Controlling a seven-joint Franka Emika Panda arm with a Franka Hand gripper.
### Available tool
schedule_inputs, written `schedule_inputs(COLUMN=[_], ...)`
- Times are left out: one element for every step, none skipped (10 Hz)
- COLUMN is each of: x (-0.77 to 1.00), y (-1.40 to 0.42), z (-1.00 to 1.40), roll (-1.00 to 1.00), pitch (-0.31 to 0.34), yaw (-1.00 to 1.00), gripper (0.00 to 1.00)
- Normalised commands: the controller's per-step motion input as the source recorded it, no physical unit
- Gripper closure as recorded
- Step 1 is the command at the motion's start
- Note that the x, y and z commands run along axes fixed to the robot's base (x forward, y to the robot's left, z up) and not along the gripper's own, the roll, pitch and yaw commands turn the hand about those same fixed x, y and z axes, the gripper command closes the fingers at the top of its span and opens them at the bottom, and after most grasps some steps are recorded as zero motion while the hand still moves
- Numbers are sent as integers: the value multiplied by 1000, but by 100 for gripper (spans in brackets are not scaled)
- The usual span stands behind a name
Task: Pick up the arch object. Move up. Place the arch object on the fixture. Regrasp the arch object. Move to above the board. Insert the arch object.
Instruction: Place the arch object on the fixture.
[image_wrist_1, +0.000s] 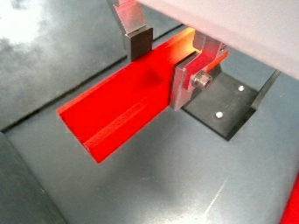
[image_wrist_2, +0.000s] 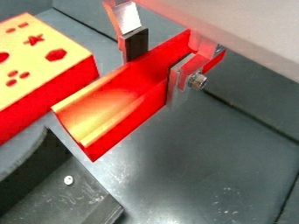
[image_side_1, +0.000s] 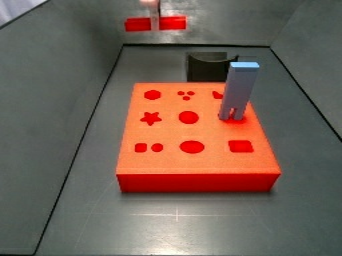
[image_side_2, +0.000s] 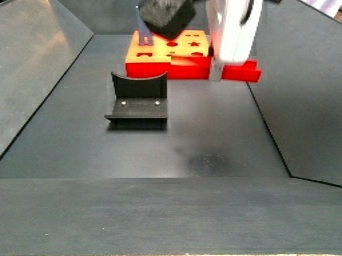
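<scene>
Silver-plated gripper (image_wrist_1: 163, 54) clamped one bright red elongated arch object (image_wrist_1: 122, 105) in a wrist view, beside one dark L-shaped fixture (image_wrist_1: 228, 107). In a side view, one orange-red board (image_side_1: 194, 140) carried one grey-blue upright block (image_side_1: 239, 91); arch object sat upper left.
</scene>
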Motion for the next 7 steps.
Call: schedule_inputs(x=[-27, -23, -13, -6, -2, 1000, 1000], y=[-2, 2, 6, 8, 8, -455, -456], z=[927, 794, 611, 470, 375, 122, 90], roll=[95, 78, 66, 62, 64, -74, -74], pitch=[92, 89, 88, 94, 102, 56, 59], yaw=[16, 15, 11, 10, 12, 1000, 1000], gripper=[100, 100, 100, 100, 100, 100, 100])
